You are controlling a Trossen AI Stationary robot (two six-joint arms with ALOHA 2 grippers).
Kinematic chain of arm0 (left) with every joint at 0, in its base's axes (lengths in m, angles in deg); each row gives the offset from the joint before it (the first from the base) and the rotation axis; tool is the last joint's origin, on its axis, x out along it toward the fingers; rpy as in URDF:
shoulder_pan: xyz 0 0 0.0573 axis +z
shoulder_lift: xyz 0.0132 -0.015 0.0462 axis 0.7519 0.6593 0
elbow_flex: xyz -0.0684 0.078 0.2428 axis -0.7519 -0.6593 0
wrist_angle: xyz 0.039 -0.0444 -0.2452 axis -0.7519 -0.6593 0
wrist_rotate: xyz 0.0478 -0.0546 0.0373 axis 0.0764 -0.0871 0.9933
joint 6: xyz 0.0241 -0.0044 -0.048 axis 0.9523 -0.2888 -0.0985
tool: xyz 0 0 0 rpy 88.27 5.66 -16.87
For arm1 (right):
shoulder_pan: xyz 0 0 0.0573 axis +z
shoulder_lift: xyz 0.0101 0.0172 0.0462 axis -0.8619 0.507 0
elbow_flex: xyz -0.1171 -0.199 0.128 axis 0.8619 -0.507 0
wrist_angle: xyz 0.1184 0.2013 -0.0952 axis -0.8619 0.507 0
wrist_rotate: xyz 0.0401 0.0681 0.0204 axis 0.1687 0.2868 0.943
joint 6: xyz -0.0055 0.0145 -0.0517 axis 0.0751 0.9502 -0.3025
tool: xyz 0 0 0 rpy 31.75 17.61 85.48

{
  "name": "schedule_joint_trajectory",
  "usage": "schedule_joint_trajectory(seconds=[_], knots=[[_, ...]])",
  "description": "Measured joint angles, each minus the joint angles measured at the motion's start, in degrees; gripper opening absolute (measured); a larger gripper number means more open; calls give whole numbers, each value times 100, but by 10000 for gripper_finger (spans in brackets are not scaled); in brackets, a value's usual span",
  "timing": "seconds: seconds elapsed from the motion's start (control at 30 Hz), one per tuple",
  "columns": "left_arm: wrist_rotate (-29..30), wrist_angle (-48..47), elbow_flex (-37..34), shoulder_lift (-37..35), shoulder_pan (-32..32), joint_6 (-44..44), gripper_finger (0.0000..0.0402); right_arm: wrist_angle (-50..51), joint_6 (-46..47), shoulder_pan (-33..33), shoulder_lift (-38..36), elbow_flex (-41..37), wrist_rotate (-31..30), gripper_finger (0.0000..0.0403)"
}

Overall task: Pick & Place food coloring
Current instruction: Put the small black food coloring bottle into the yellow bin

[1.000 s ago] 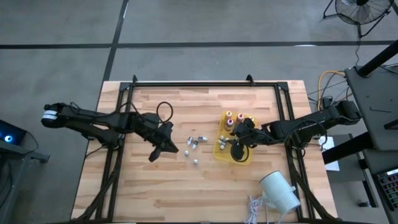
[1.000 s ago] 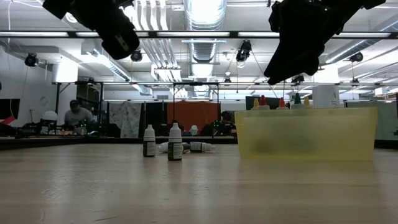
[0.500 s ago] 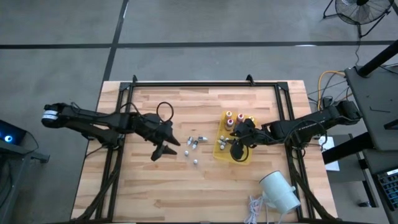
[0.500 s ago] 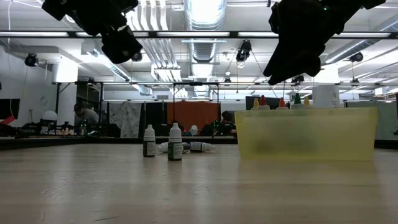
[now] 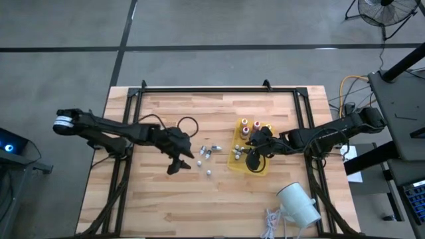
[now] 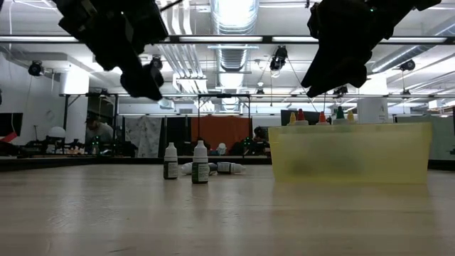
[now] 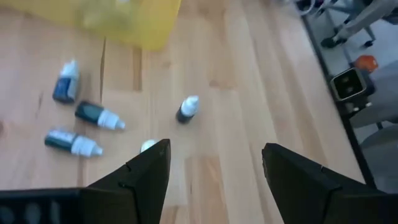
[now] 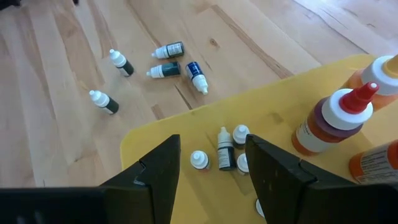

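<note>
- Five small vials point(image 8: 166, 51) sit loose on the tabletop point(image 5: 199, 199): three lying down, two upright.
- The yellow tray point(image 8: 155, 140) holds at least four more vials point(image 8: 226, 149) and three taller bottles point(image 8: 333, 118).
- Left tool point(image 5: 174, 166), fingers apart and empty, hovers beside the loose vials.
- Right tool point(image 8: 208, 155), parted and empty, hangs above the tray.

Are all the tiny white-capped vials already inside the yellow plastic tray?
No, several tiny white-capped vials lie on the wooden table outside the yellow plastic tray, though a few stand inside it.
</note>
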Motion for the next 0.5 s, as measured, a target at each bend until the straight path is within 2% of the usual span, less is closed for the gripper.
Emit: schedule_joint_trajectory(seconds=[0.17, 0.3, 0.5], knots=[[-13, -15, -119, 343, -2, -339, 224, 0, 0, 0, -2, 0, 2, 171], [71, 6, -349, 248, -8, -573, 224, 4, -22, 0, -2, 0, 2, 171], [842, 738, -1075, -102, -22, -747, 224, 16, -89, 0, 0, 0, 2, 171]])
